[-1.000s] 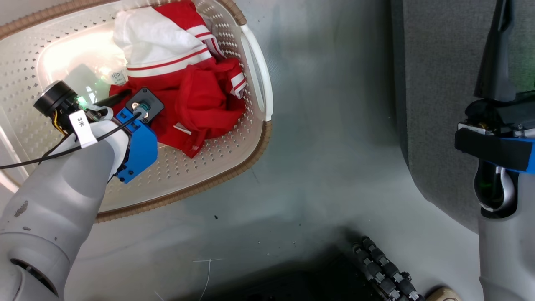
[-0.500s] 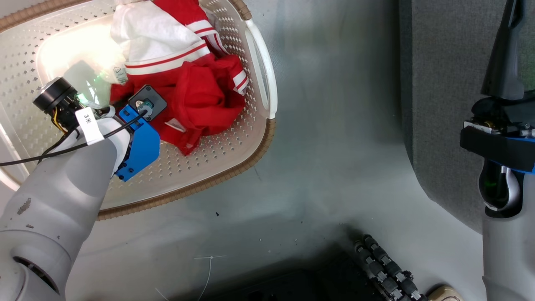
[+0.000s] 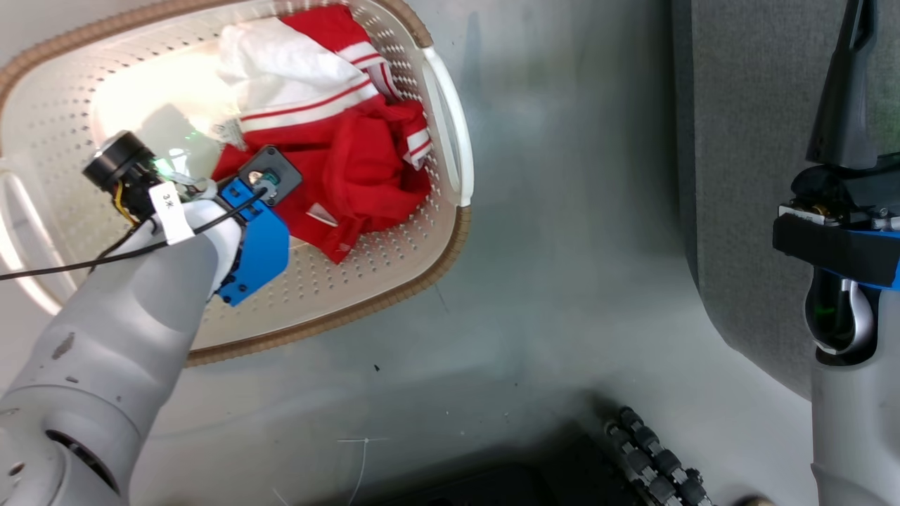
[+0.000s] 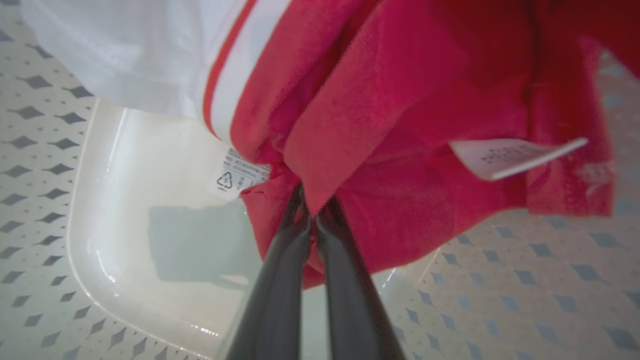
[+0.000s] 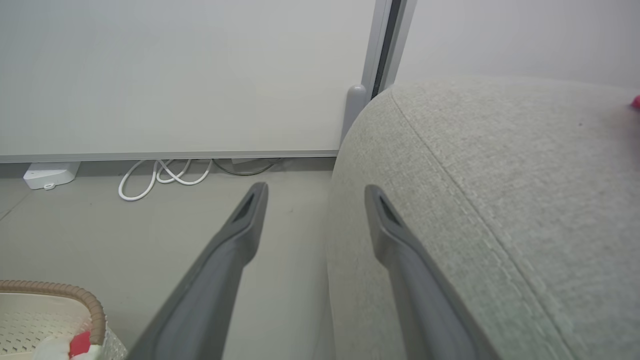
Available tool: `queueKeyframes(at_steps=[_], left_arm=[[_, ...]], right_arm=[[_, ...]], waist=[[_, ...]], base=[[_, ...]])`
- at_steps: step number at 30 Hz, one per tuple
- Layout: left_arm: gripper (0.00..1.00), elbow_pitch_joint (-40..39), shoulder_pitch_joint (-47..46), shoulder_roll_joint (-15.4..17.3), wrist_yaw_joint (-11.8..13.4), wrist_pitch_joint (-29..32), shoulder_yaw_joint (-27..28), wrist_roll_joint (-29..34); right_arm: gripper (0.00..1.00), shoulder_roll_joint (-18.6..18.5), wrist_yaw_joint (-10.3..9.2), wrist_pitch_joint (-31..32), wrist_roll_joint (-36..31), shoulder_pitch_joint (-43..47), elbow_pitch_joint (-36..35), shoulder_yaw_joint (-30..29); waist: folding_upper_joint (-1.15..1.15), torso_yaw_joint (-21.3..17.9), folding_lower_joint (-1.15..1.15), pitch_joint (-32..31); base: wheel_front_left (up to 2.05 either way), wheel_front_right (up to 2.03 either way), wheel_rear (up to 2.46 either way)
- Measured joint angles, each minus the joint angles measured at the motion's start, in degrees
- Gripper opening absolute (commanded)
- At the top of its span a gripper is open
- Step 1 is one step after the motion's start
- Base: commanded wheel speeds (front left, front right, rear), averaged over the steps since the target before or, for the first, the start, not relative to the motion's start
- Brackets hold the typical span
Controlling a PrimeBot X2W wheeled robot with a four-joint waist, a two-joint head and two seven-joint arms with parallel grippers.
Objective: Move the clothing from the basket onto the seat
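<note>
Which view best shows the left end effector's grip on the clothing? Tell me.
The left wrist view: the left end effector is shut on a red fold of the clothing, close up. The head view shows the whole pile in the basket, fingertips hidden by the wrist. The right wrist view catches a red-and-white scrap.

The left forearm (image 3: 133, 295) was a smooth pale grey shell with a few dark scuffs, ending in a bright blue bracket (image 3: 256, 249) that carried a black square plate (image 3: 267, 176) and a black cylindrical housing (image 3: 116, 161) with a small green light. A thin black cable (image 3: 70, 265) ran along it, bearing a white tag (image 3: 169, 204) printed with a 3. The left gripper (image 4: 310, 212) and the right gripper (image 5: 312, 192) each had two long, dark grey tapering fingers, and the pale grey right forearm (image 3: 851, 436) wore a black-and-blue block (image 3: 837, 253) at the wrist.
</note>
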State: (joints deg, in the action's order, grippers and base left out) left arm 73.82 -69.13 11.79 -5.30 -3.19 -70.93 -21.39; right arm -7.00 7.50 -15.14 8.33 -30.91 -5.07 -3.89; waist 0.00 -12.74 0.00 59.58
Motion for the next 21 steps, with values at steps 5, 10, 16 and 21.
queueKeyframes(at_steps=[5, 10, 16, 21], left_arm=[[0.00, 0.0, 0.6, -1.9, -0.4, -2.4, 0.3, -1.2], [0.00, 0.0, 1.5, -3.5, -0.7, -4.6, 0.5, -2.2], [0.00, -0.5, 3.3, -5.9, -1.0, -8.3, 1.6, -4.1], [0.00, -1.7, 4.3, -7.1, -1.4, -10.3, 2.3, -5.8]], right_arm=[[1.00, -0.2, 0.00, 0.0, 0.0, 0.1, 0.6, 0.0], [1.00, -0.8, 0.00, 0.0, -0.2, 0.4, 1.3, 0.0], [1.00, -1.7, 0.00, 0.0, -0.3, 1.4, 2.2, -0.4], [1.00, -2.1, 0.00, 0.0, -0.4, 2.7, 2.9, -0.8]], waist=[[0.00, 1.1, 0.00, -2.1], [0.00, 2.5, 0.00, -5.0], [0.00, 4.4, 0.00, -9.3], [0.00, 6.3, 0.00, -13.1]], base=[[0.00, 0.00, 0.00], [0.00, 0.00, 0.00], [0.00, 0.00, 0.00], [0.00, 0.00, 0.00]])
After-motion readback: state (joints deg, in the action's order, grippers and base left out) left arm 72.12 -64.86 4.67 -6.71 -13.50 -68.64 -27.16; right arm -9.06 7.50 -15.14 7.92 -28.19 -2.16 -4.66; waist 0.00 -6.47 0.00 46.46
